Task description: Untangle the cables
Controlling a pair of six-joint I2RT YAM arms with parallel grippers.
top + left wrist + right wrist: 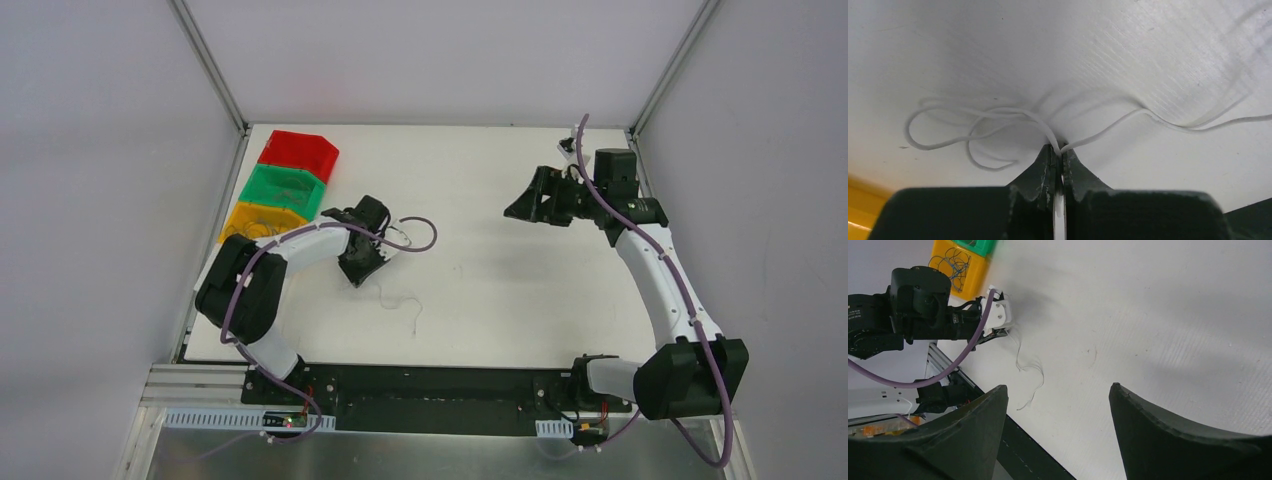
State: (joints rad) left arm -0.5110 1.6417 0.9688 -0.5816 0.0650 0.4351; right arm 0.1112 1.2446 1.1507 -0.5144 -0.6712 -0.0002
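Observation:
A thin white cable [948, 127] lies in loose loops on the white table. My left gripper [1060, 150] is shut on it, and strands run out to both sides of the fingertips. In the top view the left gripper [360, 272] is low over the table at the left centre, and a loose end of the white cable [407, 303] trails toward the front. My right gripper [1058, 390] is open and empty, held above the table at the far right [522, 208]. Its view shows the same white cable [1030, 369] below the left wrist. No red or blue strand lies on the table.
Red [300, 150], green [285, 188] and yellow [252, 222] bins stand in a row at the far left. The yellow bin [955, 267] holds thin blue wires. Thick purple cables run along both arms. The black base rail [440, 385] lines the near edge.

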